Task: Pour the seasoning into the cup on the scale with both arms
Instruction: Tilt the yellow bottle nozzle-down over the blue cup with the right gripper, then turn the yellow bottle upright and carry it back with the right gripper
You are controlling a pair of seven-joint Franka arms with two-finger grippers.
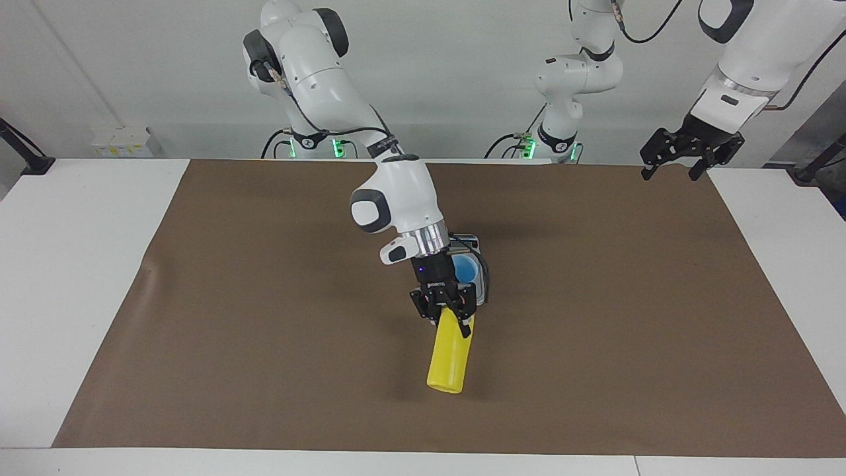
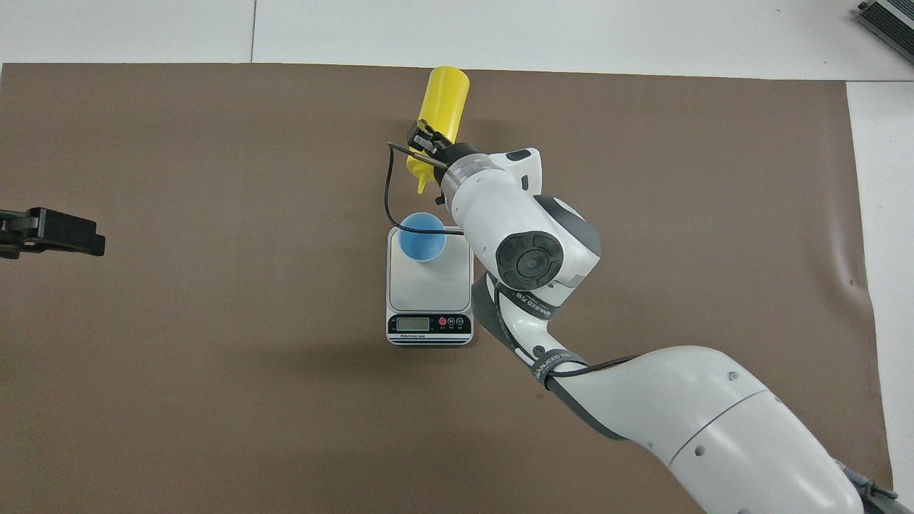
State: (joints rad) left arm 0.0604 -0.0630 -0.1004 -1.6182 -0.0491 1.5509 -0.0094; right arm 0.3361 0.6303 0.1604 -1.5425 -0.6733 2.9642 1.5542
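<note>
the seasoning (image 1: 448, 357) is clamped near its neck in the right gripper (image 1: 449, 316), tilted, nozzle aimed toward the cup (image 2: 422, 236) on the scale (image 2: 430, 300) but short of its rim. judged step: lining up the pour; next calls for bringing the nozzle over the cup. the left gripper (image 1: 682, 153) waits spread open over the mat's edge (image 1: 733, 198).

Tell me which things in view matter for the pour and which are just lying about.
In the job:
- yellow squeeze bottle, tilted, gripped by right gripper
- blue cup on the scale
- left gripper, open, waiting over the mat's edge

Just there:
- brown mat
- grey device at the table's corner
</note>
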